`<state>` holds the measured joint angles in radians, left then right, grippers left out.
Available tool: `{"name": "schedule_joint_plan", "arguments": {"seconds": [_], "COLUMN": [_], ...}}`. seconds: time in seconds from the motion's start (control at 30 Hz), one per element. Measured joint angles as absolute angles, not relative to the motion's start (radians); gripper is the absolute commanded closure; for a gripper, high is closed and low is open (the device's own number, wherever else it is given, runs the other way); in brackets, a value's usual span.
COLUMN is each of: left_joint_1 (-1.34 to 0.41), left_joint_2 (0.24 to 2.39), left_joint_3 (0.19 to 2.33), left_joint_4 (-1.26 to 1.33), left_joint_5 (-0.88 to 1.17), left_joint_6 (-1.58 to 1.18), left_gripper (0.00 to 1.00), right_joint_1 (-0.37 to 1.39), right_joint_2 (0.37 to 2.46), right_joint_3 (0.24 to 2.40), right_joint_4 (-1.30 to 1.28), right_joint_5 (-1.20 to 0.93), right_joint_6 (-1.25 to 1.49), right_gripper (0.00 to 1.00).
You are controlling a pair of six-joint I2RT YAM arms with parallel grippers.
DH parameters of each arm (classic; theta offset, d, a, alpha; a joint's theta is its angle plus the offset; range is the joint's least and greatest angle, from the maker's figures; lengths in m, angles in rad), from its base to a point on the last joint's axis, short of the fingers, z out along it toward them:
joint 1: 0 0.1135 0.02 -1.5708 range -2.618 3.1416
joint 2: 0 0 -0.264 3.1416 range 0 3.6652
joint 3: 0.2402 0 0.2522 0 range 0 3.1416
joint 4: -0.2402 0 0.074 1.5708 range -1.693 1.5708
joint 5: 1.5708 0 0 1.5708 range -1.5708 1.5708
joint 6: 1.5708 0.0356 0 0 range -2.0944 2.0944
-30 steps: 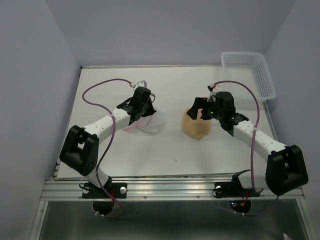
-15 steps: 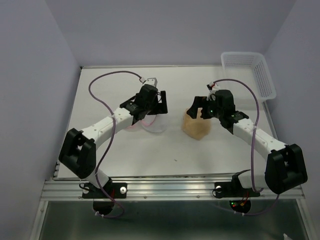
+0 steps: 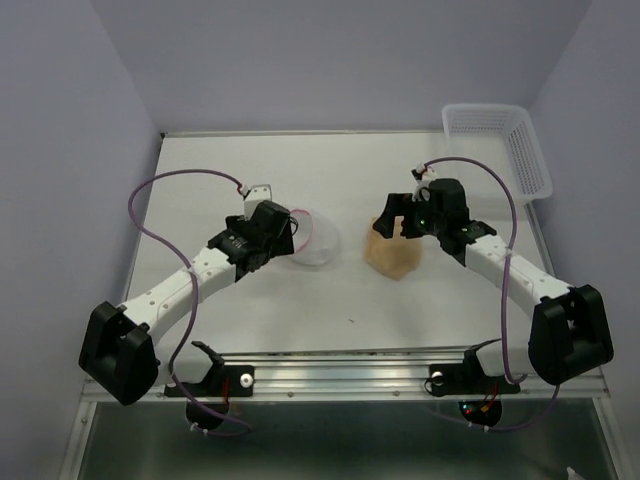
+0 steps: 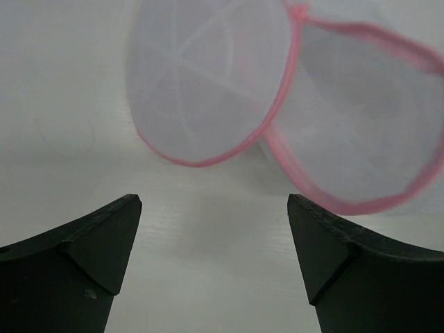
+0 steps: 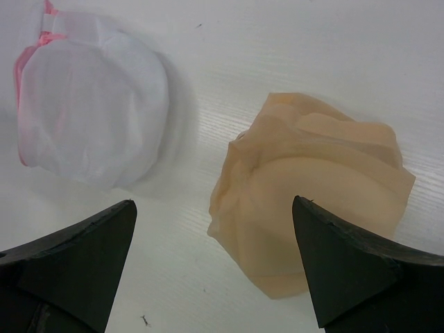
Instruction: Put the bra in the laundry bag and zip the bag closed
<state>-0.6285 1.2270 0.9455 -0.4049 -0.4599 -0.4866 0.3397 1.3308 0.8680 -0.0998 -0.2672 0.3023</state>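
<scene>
While the bra (image 5: 312, 187) lies crumpled, the laundry bag (image 4: 208, 76) is domed mesh.

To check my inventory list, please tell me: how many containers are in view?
2. The mesh laundry bag lies centrally, just left of the bra. The white plastic basket sits at the far right corner. None appears hidden.
</scene>
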Motion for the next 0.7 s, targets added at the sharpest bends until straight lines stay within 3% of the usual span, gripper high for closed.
{"name": "schedule_joint_plan", "arguments": {"seconds": [0.23,0.7], "left_joint_1": [-0.627,-0.627], "left_joint_2": [1.381,1.621], "left_joint_3": [0.871,0.897], "left_joint_4": [-0.449,-0.205], "left_joint_5": [-0.533,-0.634], "left_joint_6": [-0.527,-0.219], "left_gripper": [0.01,0.02], "right_joint_1": [0.34,0.34], "right_joint_2": [1.357,1.383], "right_joint_3": [0.9,0.917], "right_joint_4": [-0.124,-0.152], "right_joint_5": [-0.297,-0.306], "right_joint_6": [0.294,0.282], "right_gripper": [0.0,0.0]}}
